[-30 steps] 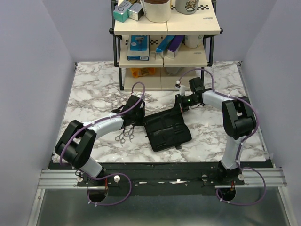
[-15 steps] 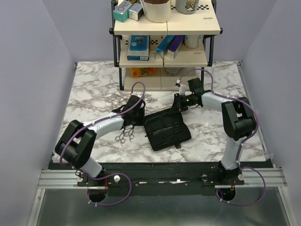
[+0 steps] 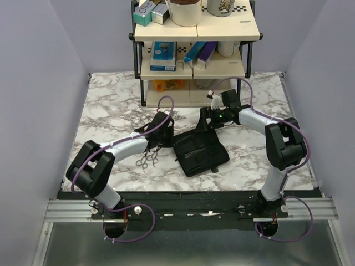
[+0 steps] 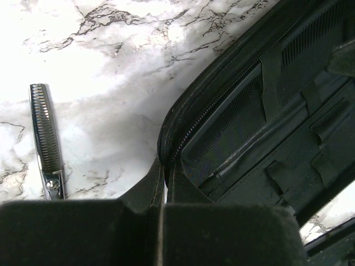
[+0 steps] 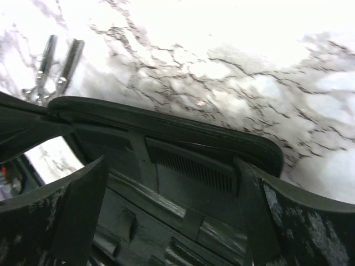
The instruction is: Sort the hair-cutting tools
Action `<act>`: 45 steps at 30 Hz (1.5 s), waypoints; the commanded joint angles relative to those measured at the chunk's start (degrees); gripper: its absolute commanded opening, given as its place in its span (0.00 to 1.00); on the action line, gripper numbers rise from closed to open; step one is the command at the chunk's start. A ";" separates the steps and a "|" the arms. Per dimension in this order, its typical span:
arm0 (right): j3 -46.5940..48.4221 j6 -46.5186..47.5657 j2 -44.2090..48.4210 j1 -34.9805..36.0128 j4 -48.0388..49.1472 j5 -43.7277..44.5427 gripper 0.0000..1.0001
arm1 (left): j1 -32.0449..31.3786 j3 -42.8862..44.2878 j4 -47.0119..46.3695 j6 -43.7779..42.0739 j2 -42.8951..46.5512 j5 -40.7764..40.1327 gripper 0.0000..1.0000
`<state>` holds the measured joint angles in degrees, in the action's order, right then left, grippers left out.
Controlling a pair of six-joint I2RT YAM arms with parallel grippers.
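Note:
The black pouch point(image 3: 201, 154) lies open on the marble between both arms. A black comb point(image 5: 191, 166) sits tucked under a strap along its far rim, also seen as the comb point(image 4: 228, 123) in the left wrist view. Its teeth show on either side of the strap. My right gripper point(image 3: 208, 118) hovers open over that rim, fingers either side of the comb, right gripper point(image 5: 177, 221) touching nothing. My left gripper point(image 3: 161, 134) is shut on the pouch's left corner tab point(image 4: 162, 180). Silver scissors point(image 3: 147, 160) lie on the table left of the pouch, their toothed blade point(image 4: 45, 138) near my left fingers.
A cream shelf unit point(image 3: 194, 61) with blue and purple boxes point(image 3: 163, 56) and mugs stands at the back centre, just behind the right gripper. Grey walls close off the left and right sides. Bare marble point(image 3: 111, 105) lies at the left.
My right gripper has gone from shut to open and drawn back slightly toward the shelf. The pouch has shifted a little to the right. The left arm holds still.

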<state>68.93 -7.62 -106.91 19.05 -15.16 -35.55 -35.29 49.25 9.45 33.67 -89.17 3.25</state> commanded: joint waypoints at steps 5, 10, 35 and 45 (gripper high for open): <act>2.61 3.40 5.48 0.02 -9.97 13.39 1.00 | -0.84 1.11 0.65 -1.41 -1.19 0.10 0.01; 3.23 3.75 10.32 0.37 -11.47 16.82 1.00 | -0.84 1.11 0.65 -1.06 -1.45 -0.52 0.01; -26.37 -11.98 43.53 15.23 -0.86 32.39 1.00 | 3.12 -1.18 -21.93 7.90 -0.13 16.17 0.00; -28.76 -12.16 46.10 15.23 -4.70 41.35 1.00 | 3.21 -4.25 -24.41 9.31 4.87 18.74 0.00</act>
<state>39.86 -19.51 -61.43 34.13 -19.79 1.54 -32.25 46.48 -11.64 42.09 -88.95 20.18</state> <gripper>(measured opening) 0.998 0.017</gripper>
